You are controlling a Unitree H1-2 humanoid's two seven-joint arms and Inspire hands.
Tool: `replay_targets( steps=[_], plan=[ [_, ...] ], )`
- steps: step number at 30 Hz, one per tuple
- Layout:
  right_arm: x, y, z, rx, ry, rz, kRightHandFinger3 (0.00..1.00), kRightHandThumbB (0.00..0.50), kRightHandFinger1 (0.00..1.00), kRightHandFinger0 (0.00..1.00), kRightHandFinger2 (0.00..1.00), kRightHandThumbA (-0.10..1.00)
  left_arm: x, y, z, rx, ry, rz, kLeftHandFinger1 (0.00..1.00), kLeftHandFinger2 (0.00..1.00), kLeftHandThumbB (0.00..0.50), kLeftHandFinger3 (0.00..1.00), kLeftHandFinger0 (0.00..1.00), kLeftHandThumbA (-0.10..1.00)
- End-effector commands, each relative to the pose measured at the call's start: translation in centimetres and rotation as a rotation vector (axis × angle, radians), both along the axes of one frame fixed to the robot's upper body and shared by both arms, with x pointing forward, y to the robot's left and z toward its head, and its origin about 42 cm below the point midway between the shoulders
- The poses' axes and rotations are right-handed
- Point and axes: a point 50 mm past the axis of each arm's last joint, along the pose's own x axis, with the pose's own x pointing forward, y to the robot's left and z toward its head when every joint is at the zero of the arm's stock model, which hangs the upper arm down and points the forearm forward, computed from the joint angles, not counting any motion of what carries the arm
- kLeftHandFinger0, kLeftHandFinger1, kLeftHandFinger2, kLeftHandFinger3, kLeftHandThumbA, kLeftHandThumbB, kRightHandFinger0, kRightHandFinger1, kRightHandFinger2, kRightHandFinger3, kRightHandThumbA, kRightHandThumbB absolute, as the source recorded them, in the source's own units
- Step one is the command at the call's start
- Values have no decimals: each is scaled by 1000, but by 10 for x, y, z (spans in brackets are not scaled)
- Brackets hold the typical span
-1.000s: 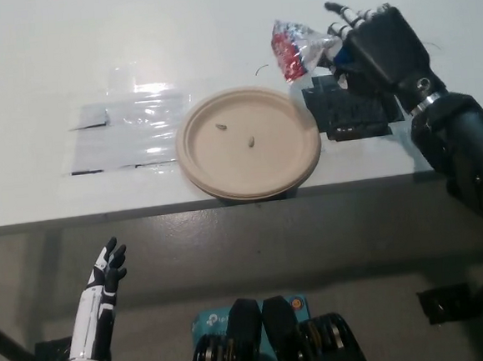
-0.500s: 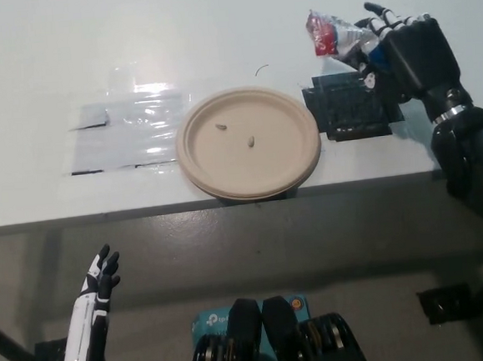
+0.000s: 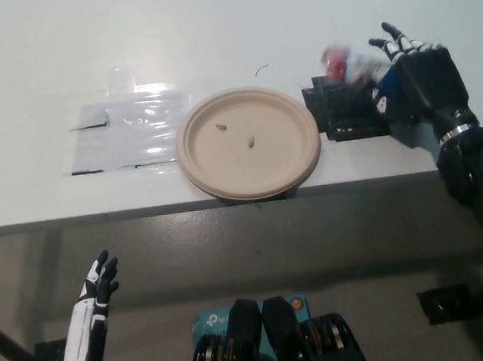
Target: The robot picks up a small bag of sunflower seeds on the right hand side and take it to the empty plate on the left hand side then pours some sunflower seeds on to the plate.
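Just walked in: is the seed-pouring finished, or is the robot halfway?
Nearly finished, it seems. Two seeds lie on the plate. The right hand holds the seed bag over the black mat, apparently setting it down. The left hand rests open below the table.

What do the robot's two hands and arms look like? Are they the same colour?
No. The left hand is white with black fingers on a slim white forearm. The right hand is chunky and black, with pale bands on its fingers, a silver ring at the wrist, and a thick dark arm behind it.
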Motion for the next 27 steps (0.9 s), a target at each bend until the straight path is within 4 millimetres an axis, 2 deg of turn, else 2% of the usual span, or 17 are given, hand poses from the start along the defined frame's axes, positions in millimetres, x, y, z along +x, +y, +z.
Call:
replay_targets(
  steps=[1, 4, 10, 13, 16, 19, 21, 27],
  plan=[
    [24, 6, 28, 156, 345, -47, 1000, 495, 1000, 1000, 1000, 767, 2, 1, 5, 1, -51, 2, 1000, 1000, 1, 1000, 1000, 1000],
    [22, 10, 23, 175, 366, -29, 1000, 500, 1000, 1000, 1000, 847, 1, 2, 4, 1, -50, 5, 1000, 1000, 0, 1000, 1000, 1000],
    [19, 17, 19, 225, 349, 11, 1000, 500, 1000, 1000, 1000, 830, 2, 1, 4, 8, -48, -1, 1000, 1000, 0, 1000, 1000, 1000],
    [19, 21, 20, 211, 369, 31, 1000, 500, 1000, 1000, 1000, 892, 2, 1, 5, 4, -45, 1, 1000, 1000, 6, 1000, 1000, 1000],
    [20, 24, 23, 214, 421, 87, 1000, 500, 1000, 1000, 1000, 894, 1, 1, 6, 1, -46, -1, 1000, 1000, 0, 1000, 1000, 1000],
    [21, 28, 38, 213, 465, 161, 1000, 500, 1000, 1000, 1000, 805, 2, 1, 7, 0, -48, 3, 1000, 1000, 22, 1000, 1000, 1000],
    [17, 33, 56, 214, 478, 231, 1000, 500, 1000, 1000, 1000, 798, 4, 2, 7, 4, -52, 4, 1000, 1000, 28, 1000, 1000, 1000],
    [-12, 42, 93, 242, 444, 379, 1000, 500, 1000, 1000, 1000, 757, 5, 3, 7, 3, -53, 5, 1000, 1000, 36, 1000, 1000, 1000]
  ],
)
